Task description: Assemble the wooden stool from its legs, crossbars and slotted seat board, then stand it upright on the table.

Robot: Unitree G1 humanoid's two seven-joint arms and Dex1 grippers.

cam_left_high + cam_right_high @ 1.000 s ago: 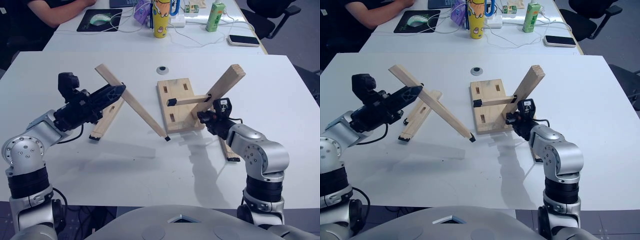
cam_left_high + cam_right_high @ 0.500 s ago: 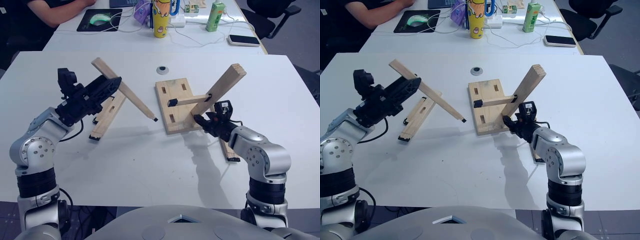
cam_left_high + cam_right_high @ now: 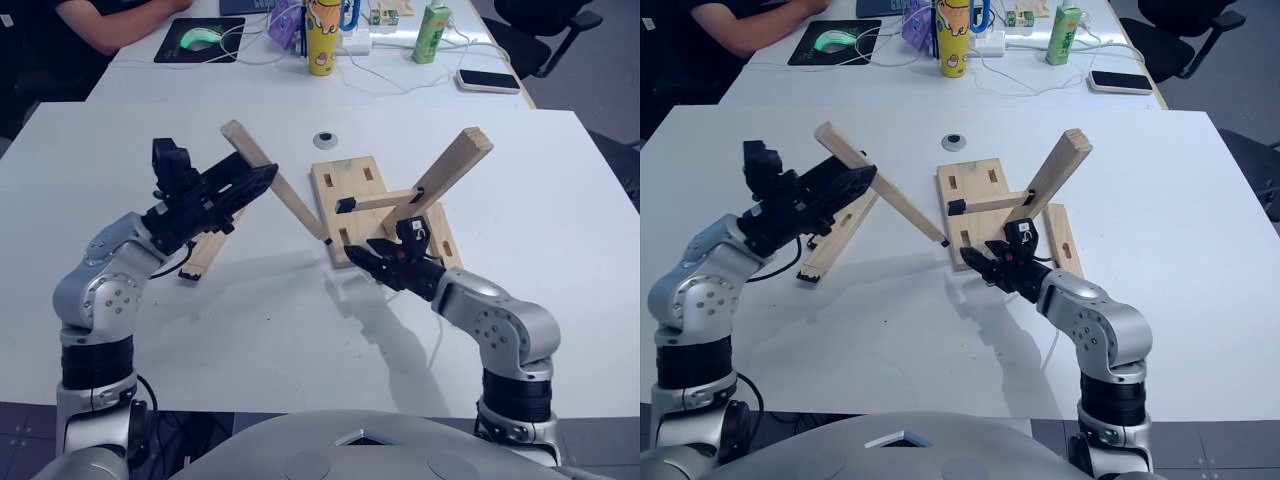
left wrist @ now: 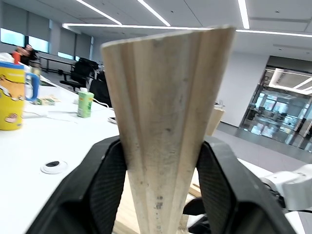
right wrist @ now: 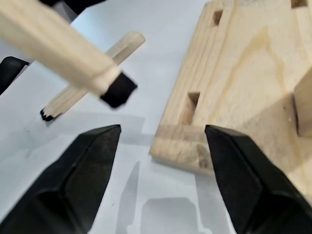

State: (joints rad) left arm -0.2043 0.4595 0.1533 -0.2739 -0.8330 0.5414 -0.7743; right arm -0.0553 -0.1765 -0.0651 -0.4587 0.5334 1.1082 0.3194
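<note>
- The white table (image 3: 300,330) carries all the stool parts.
- The slotted seat board (image 3: 350,180) lies flat just ahead of the right gripper (image 3: 365,262). Its near corner sits below that gripper's fingers (image 5: 87,165), which are spread wide and hold nothing.
- One leg (image 3: 445,175) stands tilted out of the board, rising up and away beyond the right gripper. A short crossbar (image 3: 385,200) juts from it over the board.
- The left gripper (image 3: 245,185) is clamped on a second leg (image 3: 295,205), one finger (image 4: 109,180) pressed to each side. This leg slopes down from the gripper, and its black-tipped end hangs at the board's edge, just ahead of the right gripper.
- A third leg (image 3: 205,250) lies flat on the table beneath the left gripper.
- A fourth leg (image 3: 440,240) lies flat just beside the board, to the right of the right gripper.
- A small round fitting (image 3: 323,140) is set in the table well beyond both grippers.
</note>
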